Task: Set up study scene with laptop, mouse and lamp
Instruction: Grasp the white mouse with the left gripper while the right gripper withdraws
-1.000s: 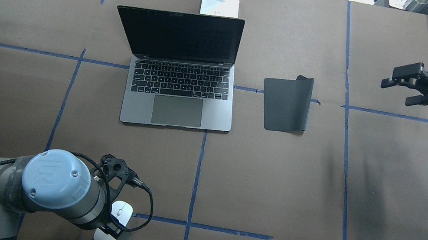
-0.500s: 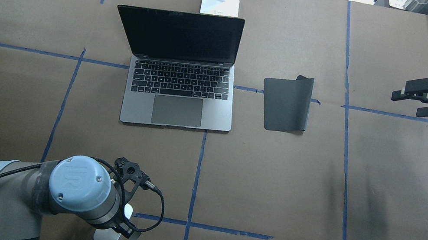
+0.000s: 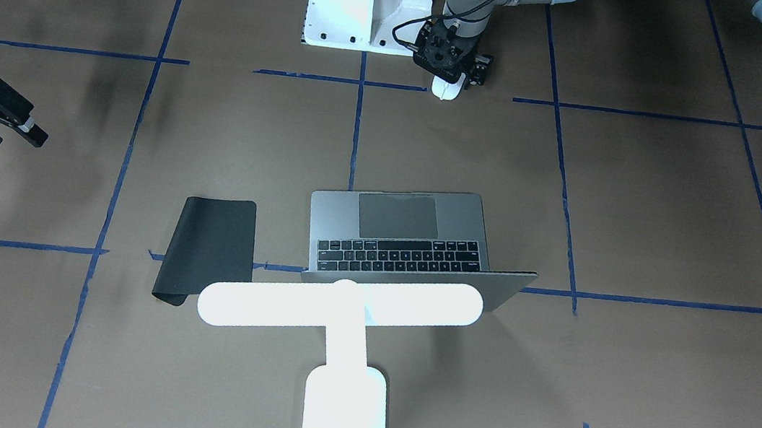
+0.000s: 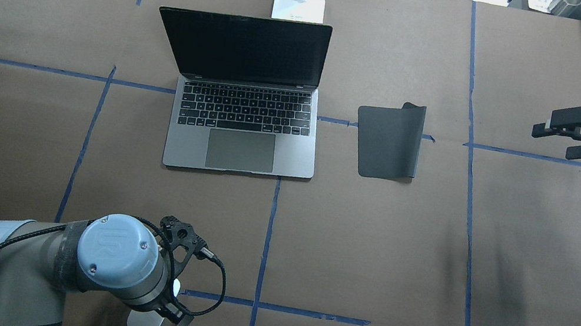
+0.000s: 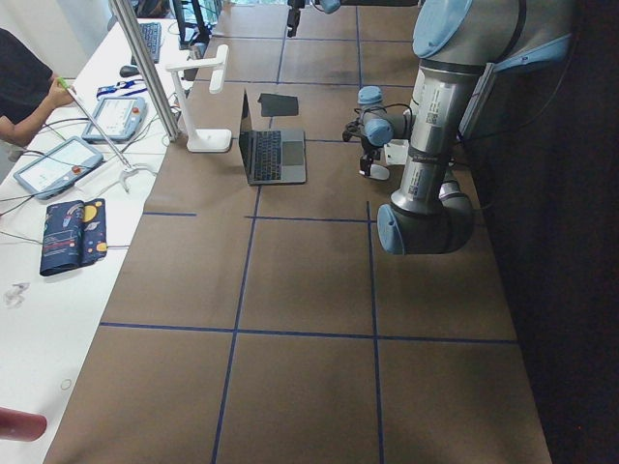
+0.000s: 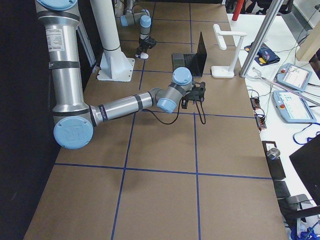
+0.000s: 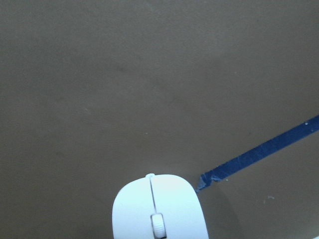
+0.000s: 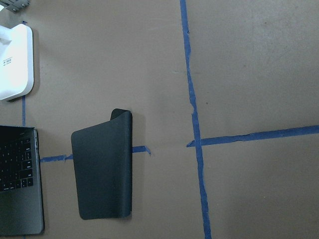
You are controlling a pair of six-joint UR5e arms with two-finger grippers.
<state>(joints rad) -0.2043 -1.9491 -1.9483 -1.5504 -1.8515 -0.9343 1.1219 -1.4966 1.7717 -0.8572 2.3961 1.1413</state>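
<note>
Mouse (image 7: 159,209) lies directly under my left gripper (image 3: 454,76), positioned there for a grasp; the fingers are spread.

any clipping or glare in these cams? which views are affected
Front-facing view: the lamp is blown out, flat white, no surface detail. Overhead view: the laptop screen is dark, no glare; the strip past the far edge of the table clips white. Left wrist view: the mouse is bright, seam and wheel readable. Right wrist view: even light, the mat sharp.
</note>
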